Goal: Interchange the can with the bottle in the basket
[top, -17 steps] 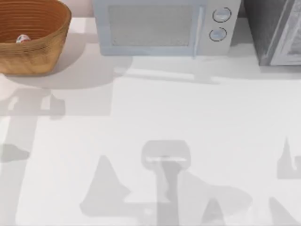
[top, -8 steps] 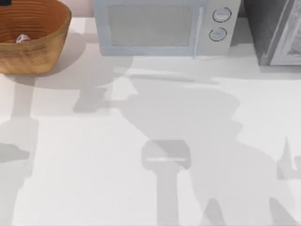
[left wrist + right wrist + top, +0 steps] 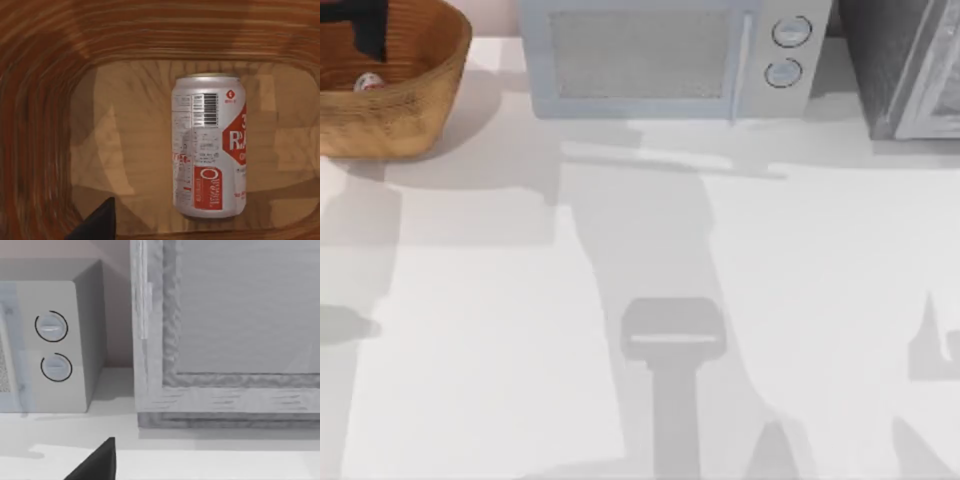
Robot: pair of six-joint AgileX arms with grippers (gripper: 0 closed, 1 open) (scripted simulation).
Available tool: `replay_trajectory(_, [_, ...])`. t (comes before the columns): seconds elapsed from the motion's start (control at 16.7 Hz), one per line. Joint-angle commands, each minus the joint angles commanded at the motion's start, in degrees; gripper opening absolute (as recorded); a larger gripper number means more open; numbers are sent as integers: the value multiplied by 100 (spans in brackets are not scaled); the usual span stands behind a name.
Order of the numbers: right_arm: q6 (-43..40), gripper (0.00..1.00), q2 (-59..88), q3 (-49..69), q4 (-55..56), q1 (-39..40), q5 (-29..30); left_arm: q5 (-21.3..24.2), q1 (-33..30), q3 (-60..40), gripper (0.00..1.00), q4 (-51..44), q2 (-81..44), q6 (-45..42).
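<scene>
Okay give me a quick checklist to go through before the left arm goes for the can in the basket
1. Can is in the basket: ok, it lies on its side on the basket floor.
2. Left gripper is over the basket: ok, a dark part of it shows above the basket's inside in the top view.
3. Left finger opening wide enough for the can: cannot tell, the left wrist view catches just one dark fingertip.
4. Nothing crowds the can: ok, bare floor around it.
5. Bottle located for the swap: cannot tell.
6. Right arm out of the way: ok, its wrist view faces the grey cabinet, far from the basket.
</scene>
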State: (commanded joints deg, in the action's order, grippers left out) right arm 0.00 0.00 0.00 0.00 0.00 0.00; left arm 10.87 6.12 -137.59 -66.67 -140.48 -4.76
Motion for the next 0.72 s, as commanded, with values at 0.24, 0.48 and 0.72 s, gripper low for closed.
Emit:
replay_trajectory(0.24, [0,100,0,0,0,0,0,46,7,-813,100,-367,-838,-30])
replay_trajectory(0.48, [0,100,0,0,0,0,0,51,7,-902,100,-407,-933,-34])
replay_trajectory(0.72, [0,100,0,0,0,0,0,55,-30,-977,100,-401,-880,-43])
